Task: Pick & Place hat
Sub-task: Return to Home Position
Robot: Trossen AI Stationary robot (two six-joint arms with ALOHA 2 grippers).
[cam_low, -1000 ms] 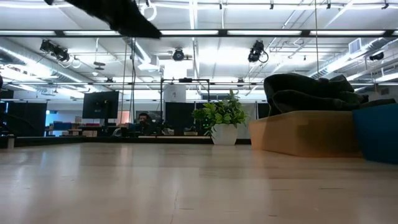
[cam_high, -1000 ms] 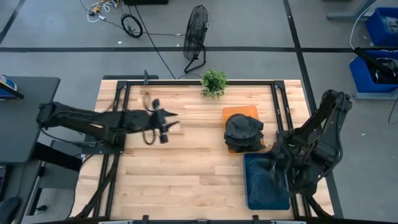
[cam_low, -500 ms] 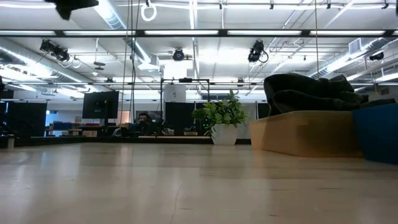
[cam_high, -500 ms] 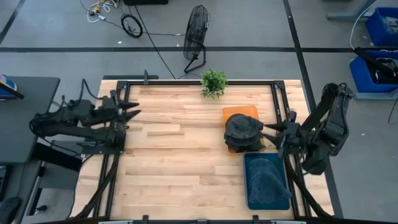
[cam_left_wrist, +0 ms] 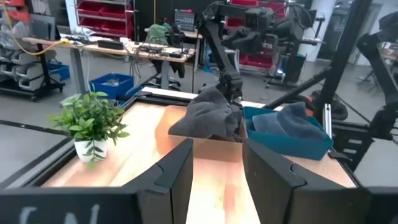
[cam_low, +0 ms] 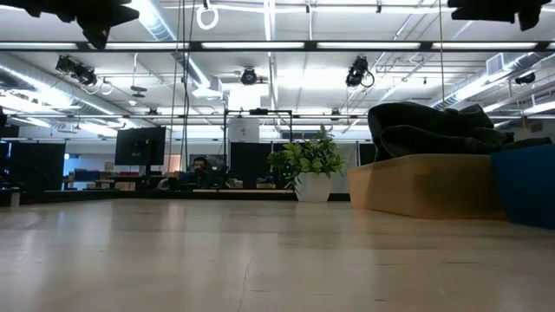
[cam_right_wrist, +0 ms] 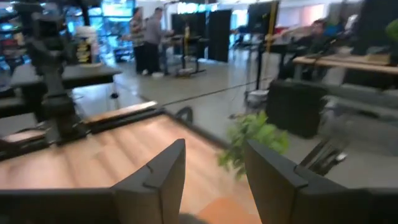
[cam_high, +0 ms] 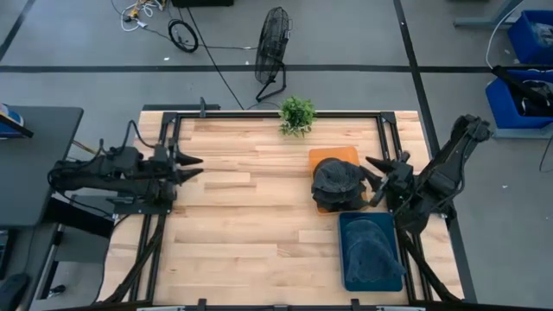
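Plainly, both arms sat folded at opposite edges of the table [cam_high: 259, 233]; the left arm [cam_high: 104, 173] carried its jaws apart and empty, raised above the boards and pointed across them; the right arm [cam_high: 441, 177] faced it from the other side, its jaws likewise apart and gripping nothing. We found the black caps [cam_high: 338, 181] heaped in the orange bin [cam_high: 333, 155], just ahead of the right jaws and lower than them, and well apart from the left jaws, straight in front of those across the wood; the heap stood higher than the bin's rim. The blue cap [cam_high: 371, 255] lay inside the blue bin [cam_high: 344, 276], which sat just beside the orange bin, off to one side of the right jaws rather than ahead of them; from the left wrist we saw it beyond the gap of the left jaws, next to the black heap. A small potted plant [cam_high: 296, 114] stood at the table's far edge, off to the side of both pairs of jaws; beyond it, on the floor, stood a fan [cam_high: 273, 43]. In the low view a person [cam_low: 201, 166] sat far off in the room.
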